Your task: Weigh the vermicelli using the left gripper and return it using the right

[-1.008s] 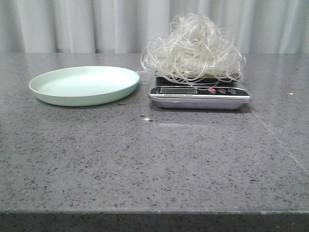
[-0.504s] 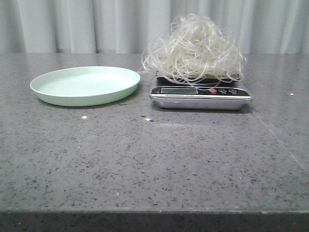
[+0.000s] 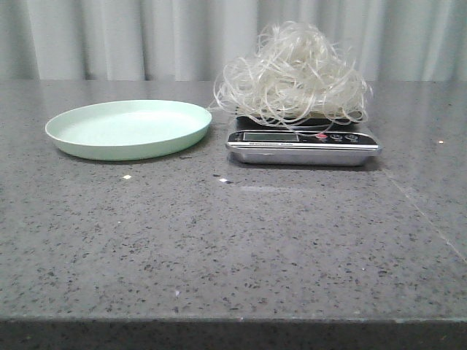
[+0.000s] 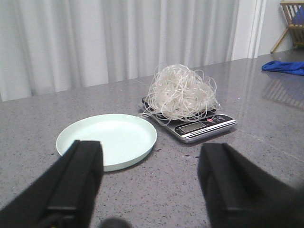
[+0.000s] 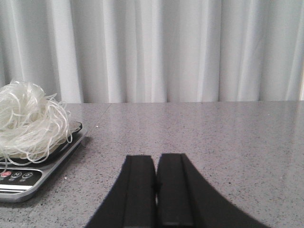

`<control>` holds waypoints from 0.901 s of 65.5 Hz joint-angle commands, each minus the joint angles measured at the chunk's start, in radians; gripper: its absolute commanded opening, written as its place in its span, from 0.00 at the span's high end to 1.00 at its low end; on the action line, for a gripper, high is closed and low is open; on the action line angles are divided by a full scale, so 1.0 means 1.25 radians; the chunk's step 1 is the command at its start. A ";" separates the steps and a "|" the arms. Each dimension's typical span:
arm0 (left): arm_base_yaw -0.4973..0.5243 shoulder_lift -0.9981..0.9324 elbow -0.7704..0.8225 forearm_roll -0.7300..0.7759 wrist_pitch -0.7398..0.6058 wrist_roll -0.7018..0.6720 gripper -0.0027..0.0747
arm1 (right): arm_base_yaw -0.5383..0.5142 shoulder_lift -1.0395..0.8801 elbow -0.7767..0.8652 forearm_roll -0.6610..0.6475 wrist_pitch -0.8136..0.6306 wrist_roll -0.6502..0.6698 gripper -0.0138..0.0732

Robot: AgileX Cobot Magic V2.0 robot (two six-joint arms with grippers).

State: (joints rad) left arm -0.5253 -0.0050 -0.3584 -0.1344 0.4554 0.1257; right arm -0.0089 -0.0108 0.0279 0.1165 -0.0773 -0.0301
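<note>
While one fluffy tangle of thin translucent whitish vermicelli [image 3: 292, 71] sits piled on the single flat silver digital kitchen scale [image 3: 303, 144], one round pale green plate [image 3: 129, 128] lies bare just beside it, toward the grey speckled stone worktop's [image 3: 233, 240] far edge.

Neither arm appears from the front; only the wrist cameras show them. The left gripper [image 4: 149, 183] has its two black fingers spread wide apart, holding nothing, well short of plate and scale. The right gripper [image 5: 156, 190] has its fingers pressed together, empty, off to the scale's side. Looping strands spill over the scale's platform rim; a crumpled blue cloth [image 4: 284, 67] shows only in the left wrist view.
</note>
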 commanded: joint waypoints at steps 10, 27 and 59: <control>0.001 0.001 -0.008 -0.011 -0.071 0.001 0.78 | -0.004 -0.012 -0.007 -0.002 -0.109 -0.001 0.66; 0.001 0.001 -0.008 -0.011 -0.073 0.001 0.78 | -0.004 0.048 -0.178 0.023 0.002 0.013 0.66; 0.001 0.001 -0.008 -0.011 -0.078 0.001 0.78 | -0.004 0.401 -0.440 0.048 0.031 0.015 0.66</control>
State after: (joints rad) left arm -0.5253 -0.0050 -0.3455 -0.1344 0.4438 0.1257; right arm -0.0089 0.4512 -0.4844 0.1531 0.0359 -0.0153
